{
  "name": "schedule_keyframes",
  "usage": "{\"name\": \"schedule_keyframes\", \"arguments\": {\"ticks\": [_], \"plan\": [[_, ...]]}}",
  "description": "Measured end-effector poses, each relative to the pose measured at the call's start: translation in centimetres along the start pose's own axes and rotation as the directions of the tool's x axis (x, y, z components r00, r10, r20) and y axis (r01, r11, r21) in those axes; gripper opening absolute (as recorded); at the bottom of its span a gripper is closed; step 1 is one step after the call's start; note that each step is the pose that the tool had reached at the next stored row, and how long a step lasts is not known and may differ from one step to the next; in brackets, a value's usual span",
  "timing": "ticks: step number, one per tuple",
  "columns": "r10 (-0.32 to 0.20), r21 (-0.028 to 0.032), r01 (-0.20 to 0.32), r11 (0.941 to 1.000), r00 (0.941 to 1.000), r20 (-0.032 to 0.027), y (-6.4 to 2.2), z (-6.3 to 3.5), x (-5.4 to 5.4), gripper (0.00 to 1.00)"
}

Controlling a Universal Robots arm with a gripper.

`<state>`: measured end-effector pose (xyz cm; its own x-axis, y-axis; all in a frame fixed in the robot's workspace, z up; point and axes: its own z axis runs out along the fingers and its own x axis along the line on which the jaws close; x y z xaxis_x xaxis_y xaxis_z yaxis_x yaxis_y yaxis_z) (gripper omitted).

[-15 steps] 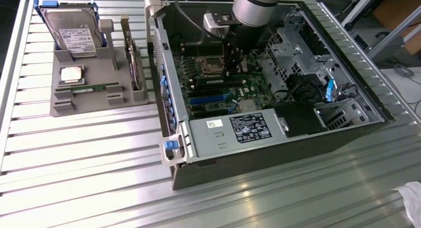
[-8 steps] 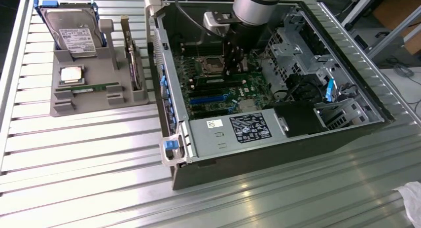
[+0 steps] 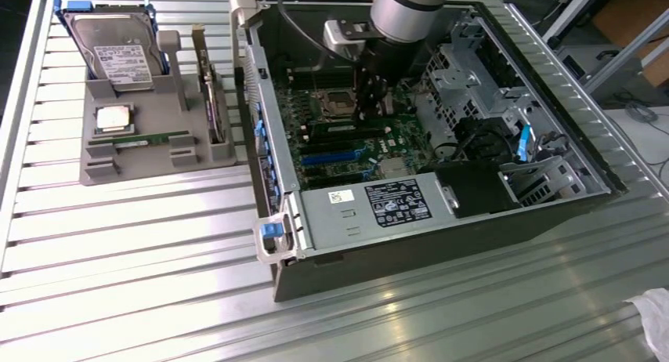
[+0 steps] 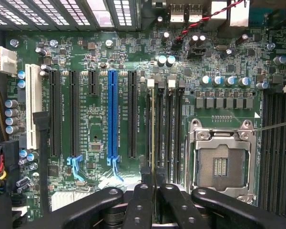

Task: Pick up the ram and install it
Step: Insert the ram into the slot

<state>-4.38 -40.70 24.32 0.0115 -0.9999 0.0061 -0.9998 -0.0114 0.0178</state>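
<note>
RAM stick [image 4: 153, 126]: thin, light, stiff, fragile green board, edge-on over a memory slot beside the empty CPU socket [image 4: 220, 164]; pinched by its long faces between gripper [image 4: 153, 193] fingers, inside the open computer case [image 3: 274, 142]; best gripped mid-length.

Open computer case [image 3: 585, 186] on ribbed metal worktop [image 3: 136, 260], green motherboard [image 3: 345, 146] inside, empty CPU socket [image 4: 220, 164], blue expansion slot [image 4: 112, 114], white slot [image 4: 32, 107]. Grey power supply [image 3: 377, 209] with labels at case's near end. Grey parts tray [image 3: 146, 154] toward exterior view's left holds hard drive [image 3: 117, 52], square processor chip [image 3: 113, 119]. White cloth [image 3: 653, 319] at lower corner, exterior view's right.
</note>
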Motion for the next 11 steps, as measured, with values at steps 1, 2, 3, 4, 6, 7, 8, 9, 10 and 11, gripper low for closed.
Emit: {"name": "schedule_keyframes", "arguments": {"ticks": [1, 2, 3, 4, 6, 7, 8, 9, 10, 11], "plan": [[0.0, 0.0, 0.0, 1.0, 1.0, 0.0006, 0.01, 0.05, 0.16, 0.12], [0.0, -0.0001, 0.0, 1.0, 1.0, 0.0008, 0.01, 0.07, 0.16, 0.12], [0.0, -0.0001, 0.0, 1.0, 1.0, 0.001, 0.0, 0.08, 0.16, 0.12], [0.0, -0.0001, 0.0, 1.0, 1.0, 0.0013, 0.01, 0.11, 0.16, 0.12], [0.0, 0.0001, 0.0, 1.0, 1.0, 0.0018, 0.0, 0.15, 0.12, 0.12], [0.0, -0.0001, 0.0, 1.0, 1.0, 0.0015, 0.0, 0.17, 0.12, 0.12], [0.0, -0.0001, 0.0, 1.0, 1.0, 0.0015, 0.0, 0.2, 0.11, 0.12], [0.0, -0.0001, 0.0, 1.0, 1.0, 0.0015, 0.0, 0.22, 0.11, 0.12], [0.001, -0.0001, -0.001, 1.0, 1.0, 0.0017, 0.0, 0.25, 0.11, 0.12], [0.006, -0.0001, -0.006, 1.0, 1.0, 0.0018, 0.0, 0.28, 0.11, 0.12]]}}
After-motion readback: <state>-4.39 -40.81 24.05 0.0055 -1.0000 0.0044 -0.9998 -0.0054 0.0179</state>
